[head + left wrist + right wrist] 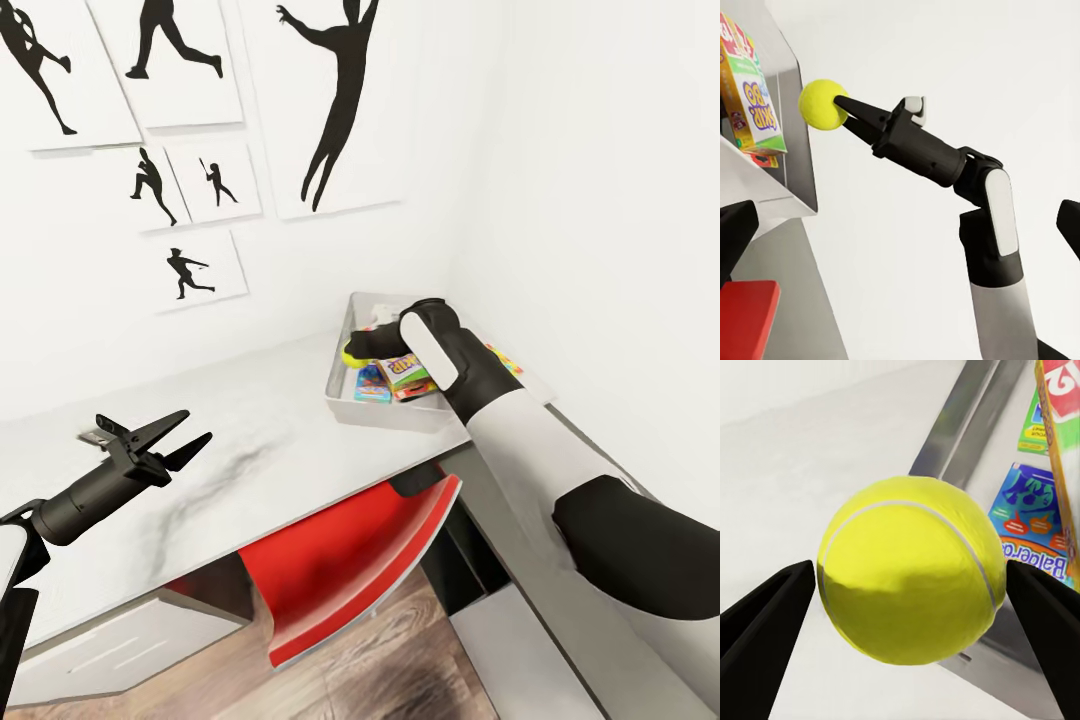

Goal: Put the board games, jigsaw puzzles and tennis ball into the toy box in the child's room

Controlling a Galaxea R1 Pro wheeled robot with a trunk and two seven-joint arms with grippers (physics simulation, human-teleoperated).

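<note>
Fingers of the left arm point(170, 440) gape wide over the worktop point(280, 430), head view; toy box point(345, 345) at two o'clock. Left wrist view: right fingers point(840, 111) clamp the tennis ball point(821, 105) beside the Skip-Bo box point(754, 112). Right wrist view: ball at the box rim.

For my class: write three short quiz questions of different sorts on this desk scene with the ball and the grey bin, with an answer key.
1. True or false: the right gripper holds the tennis ball.
2. The ball sits: A) deep inside the toy box, B) by its rim, C) on the red chair.
3. Fill in: the left gripper hangs over the table with its jaws ____.

Key: 1 true; 2 B; 3 open.
</note>
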